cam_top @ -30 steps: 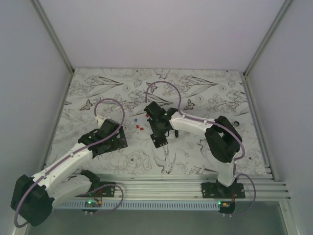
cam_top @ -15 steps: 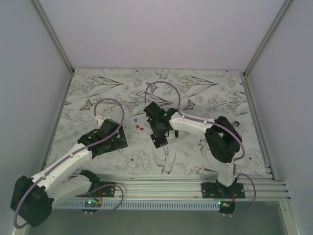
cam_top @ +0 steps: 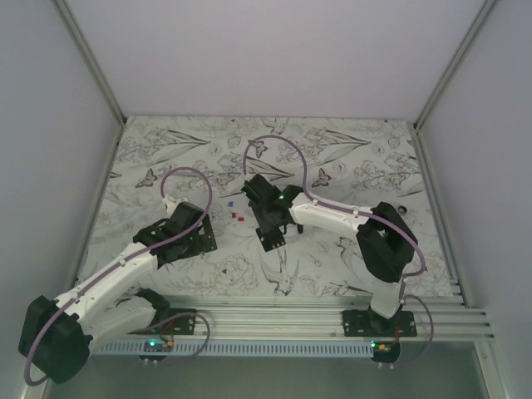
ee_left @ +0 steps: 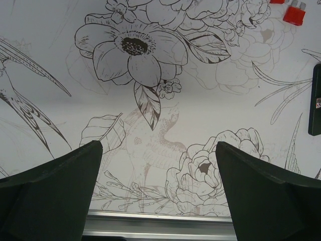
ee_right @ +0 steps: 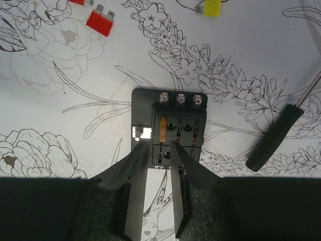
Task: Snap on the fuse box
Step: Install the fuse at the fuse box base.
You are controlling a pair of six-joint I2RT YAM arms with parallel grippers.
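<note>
The fuse box (ee_right: 173, 125) is a small black block with an orange fuse in one slot, lying flat on the flower-print mat. It also shows in the top view (cam_top: 271, 238), and its edge shows in the left wrist view (ee_left: 315, 100). My right gripper (ee_right: 159, 148) hangs just over its near end, fingers a narrow gap apart with nothing between them; in the top view it (cam_top: 268, 223) covers part of the box. My left gripper (ee_left: 158, 150) is wide open and empty, to the left of the box, and shows in the top view (cam_top: 202, 238).
Loose red fuses (ee_right: 100, 22) and a yellow one (ee_right: 211, 7) lie beyond the box. A thin black stick-like tool (ee_right: 273, 138) lies to its right. Red (cam_top: 237, 218) and blue (cam_top: 230, 200) fuses lie between the arms. A metal rail (ee_left: 160, 226) runs along the near edge.
The right arm's elbow has swung slightly right and its gripper has opened a little over the fuse box. The left arm has not moved.
</note>
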